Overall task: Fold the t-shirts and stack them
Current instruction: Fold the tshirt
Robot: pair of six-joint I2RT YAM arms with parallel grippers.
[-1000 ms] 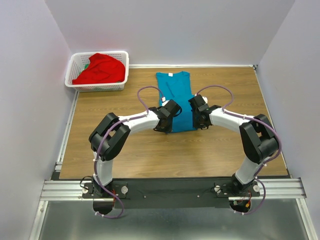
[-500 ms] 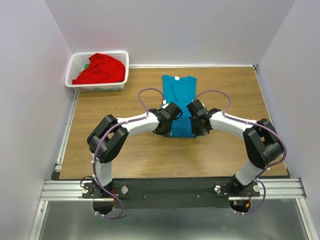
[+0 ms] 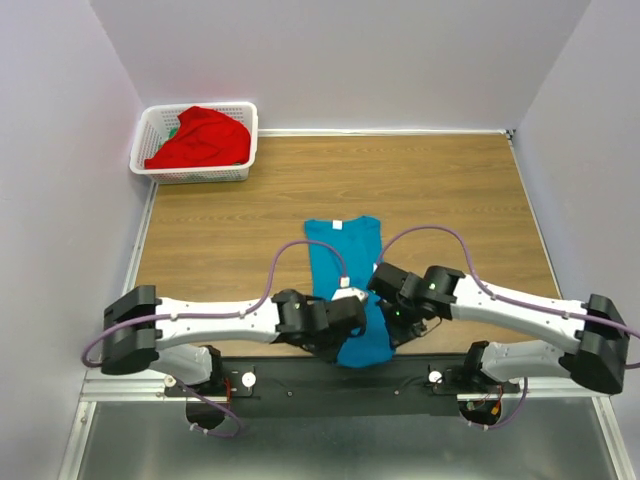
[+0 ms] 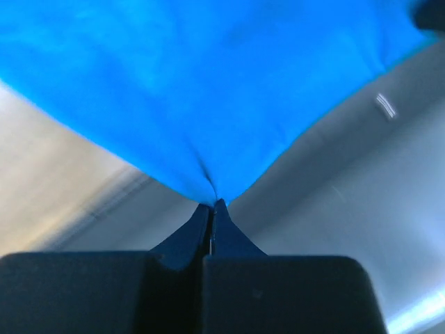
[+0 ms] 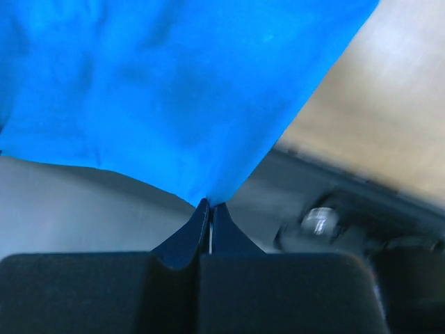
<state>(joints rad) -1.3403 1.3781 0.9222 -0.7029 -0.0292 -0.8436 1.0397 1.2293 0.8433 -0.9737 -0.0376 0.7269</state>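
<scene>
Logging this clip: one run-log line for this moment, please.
left gripper: shut on teal shirt | right gripper: shut on teal shirt | red shirt: in basket

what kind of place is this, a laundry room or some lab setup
Most likely a robot lab test cell, not a home: blank walls box in a wood-topped table, and two arms are bolted to an aluminium rail at its near edge.

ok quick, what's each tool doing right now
left tool: closed, holding a corner of the teal t-shirt
right tool: closed, holding another corner of the teal t-shirt
</scene>
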